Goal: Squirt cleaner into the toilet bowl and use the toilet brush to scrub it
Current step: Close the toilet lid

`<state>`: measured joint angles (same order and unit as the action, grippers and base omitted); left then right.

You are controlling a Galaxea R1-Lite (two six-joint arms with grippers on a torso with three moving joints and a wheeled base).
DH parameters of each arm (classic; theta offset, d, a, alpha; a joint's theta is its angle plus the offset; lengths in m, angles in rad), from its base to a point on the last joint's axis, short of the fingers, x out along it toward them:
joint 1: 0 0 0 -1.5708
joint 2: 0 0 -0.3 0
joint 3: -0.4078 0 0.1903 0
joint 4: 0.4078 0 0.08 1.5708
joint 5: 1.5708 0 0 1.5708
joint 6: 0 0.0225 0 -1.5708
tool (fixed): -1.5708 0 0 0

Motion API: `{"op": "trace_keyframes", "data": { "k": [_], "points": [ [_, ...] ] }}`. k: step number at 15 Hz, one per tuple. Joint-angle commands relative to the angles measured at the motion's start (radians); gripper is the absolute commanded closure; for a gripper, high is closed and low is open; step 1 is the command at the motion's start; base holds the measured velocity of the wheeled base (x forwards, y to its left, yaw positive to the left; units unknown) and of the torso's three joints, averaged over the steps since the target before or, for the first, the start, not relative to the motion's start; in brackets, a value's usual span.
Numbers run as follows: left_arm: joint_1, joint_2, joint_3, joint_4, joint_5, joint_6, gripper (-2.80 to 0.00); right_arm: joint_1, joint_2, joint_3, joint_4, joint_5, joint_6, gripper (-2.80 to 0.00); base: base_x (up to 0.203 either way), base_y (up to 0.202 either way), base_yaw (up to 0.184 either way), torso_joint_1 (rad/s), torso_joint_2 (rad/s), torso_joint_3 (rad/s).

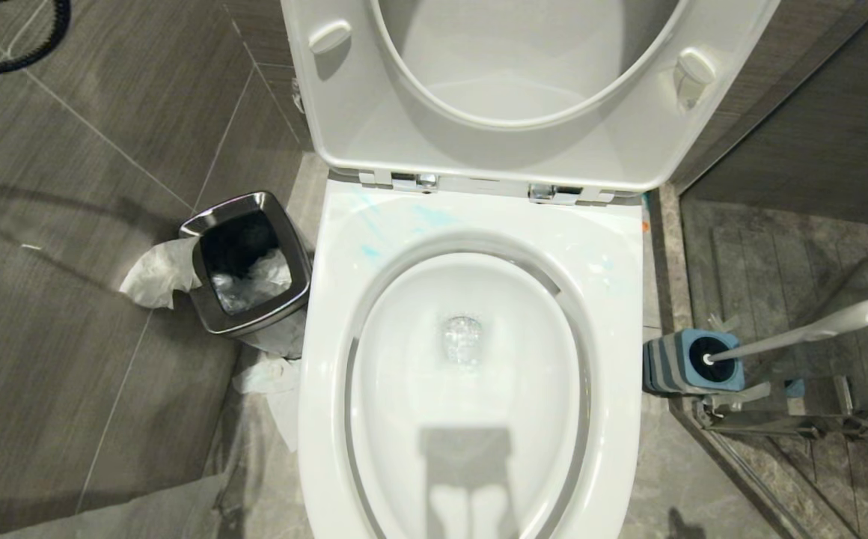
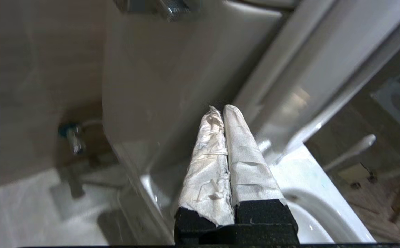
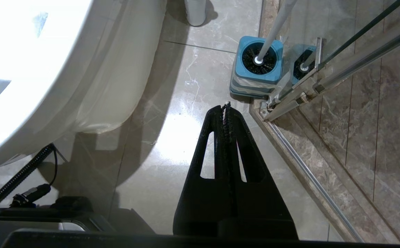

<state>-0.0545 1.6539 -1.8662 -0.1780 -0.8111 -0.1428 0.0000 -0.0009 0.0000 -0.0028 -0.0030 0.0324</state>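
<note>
Toilet bowl (image 1: 613,299) open, no readable writing anywhere.
Cleaner (image 1: 434,217) smears the far rim; toilet brush (image 1: 801,333) stands in its holder right; left claw (image 2: 220,110) and right claw (image 3: 227,106) both closed, empty.

I see the toilet bowl (image 1: 471,359) dead ahead, the waste bin (image 1: 248,262) on its left, and the toilet brush (image 1: 801,333) in its holder (image 1: 692,364) on its right.

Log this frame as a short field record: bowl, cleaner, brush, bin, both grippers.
toilet bowl: seat and lid raised, basin exposed
cleaner: faint turquoise smears on the rear rim
toilet brush: in its holder, right of the toilet
waste bin: left of the toilet, tissue around it
left gripper: jaws shut, empty, beside the toilet
right gripper: jaws shut, empty, above the floor near the holder
</note>
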Motion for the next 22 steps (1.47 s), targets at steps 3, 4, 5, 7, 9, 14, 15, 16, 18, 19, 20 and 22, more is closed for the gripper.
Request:
{"op": "trace_keyframes", "data": {
  "k": [3,4,5,7,9,14,15,16,18,19,20,22],
  "points": [
    [-0.054,0.137,-0.026,-0.233,0.001,-0.087,0.0,0.0,0.001,0.0,0.0,0.0,0.0,0.0,0.0,0.0,0.0,0.0,0.0,0.0],
    [-0.058,0.146,-0.035,-0.238,0.001,-0.084,0.0,0.0,0.001,0.0,0.0,0.0,0.0,0.0,0.0,0.0,0.0,0.0,0.0,0.0],
    [-0.06,0.152,-0.039,-0.253,0.001,-0.087,0.0,0.0,0.001,0.0,0.0,0.0,0.0,0.0,0.0,0.0,0.0,0.0,0.0,0.0],
    [-0.061,0.171,-0.063,-0.278,0.001,-0.092,0.0,0.0,0.001,0.0,0.0,0.0,0.0,0.0,0.0,0.0,0.0,-0.001,0.01,0.001],
    [-0.062,0.181,-0.076,-0.281,0.002,-0.091,0.0,0.0,0.001,0.0,0.0,0.0,0.0,0.0,0.0,0.0,0.0,0.0,0.0,0.0],
    [-0.085,0.181,-0.076,-0.288,0.003,-0.09,0.0,0.0,0.001,0.0,0.0,0.0,0.0,0.0,0.0,0.0,0.0,0.0,0.0,0.0],
    [-0.097,0.182,-0.075,-0.297,0.004,-0.092,0.0,0.0,0.001,0.0,0.0,0.0,0.0,0.0,0.0,0.0,0.0,0.0,0.0,0.0],
    [-0.106,0.185,-0.076,-0.299,0.005,-0.092,0.0,0.0,0.001,0.0,0.0,0.0,0.0,0.0,0.0,0.0,0.0,0.0,0.0,0.0],
    [-0.123,0.188,-0.076,-0.301,0.01,-0.09,0.0,0.0,0.001,0.0,0.0,0.0,0.0,0.0,0.0,0.0,0.0,0.0,0.0,0.0],
    [-0.13,0.193,-0.076,-0.301,0.013,-0.088,0.0,0.0,0.001,-0.001,0.0,0.0,0.0,0.0,0.0,0.0,0.0,0.0,0.0,0.0],
    [-0.134,0.195,-0.076,-0.307,0.022,-0.087,0.0,0.0,0.001,0.0,0.0,0.0,0.0,0.0,0.0,0.0,0.0,0.0,0.0,0.0],
    [-0.136,0.207,-0.076,-0.328,0.03,-0.089,0.0,0.0,0.001,0.0,0.0,0.0,0.0,0.0,0.0,0.0,0.0,0.0,0.0,0.0]
  ]
}}
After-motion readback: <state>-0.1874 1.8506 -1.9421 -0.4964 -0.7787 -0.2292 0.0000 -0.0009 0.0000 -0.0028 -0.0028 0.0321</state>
